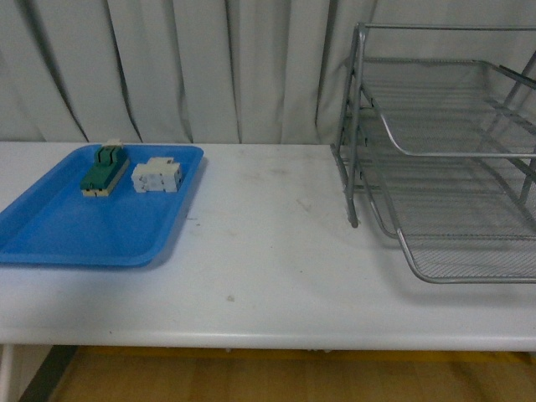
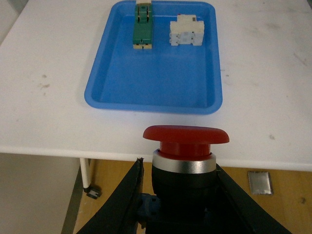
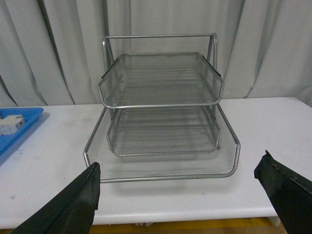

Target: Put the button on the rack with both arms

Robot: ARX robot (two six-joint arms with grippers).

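My left gripper (image 2: pixel 178 187) is shut on the button (image 2: pixel 185 146), its red mushroom cap, silver collar and black body upright between the black fingers; it hangs off the table's front edge, short of the blue tray. The silver wire-mesh rack (image 1: pixel 444 159) stands at the right of the table and fills the right wrist view (image 3: pixel 161 107), its lowest tray pulled out. My right gripper (image 3: pixel 180 195) is open and empty, fingers wide apart before the rack's front. Neither arm shows in the front view.
A flat blue tray (image 1: pixel 50 230) lies at the left of the white table (image 1: pixel 268 260), holding a green-and-cream block (image 1: pixel 104 170) and a white block (image 1: pixel 157 176). Both also show in the left wrist view (image 2: pixel 143 30) (image 2: pixel 185 31). Grey curtains hang behind.
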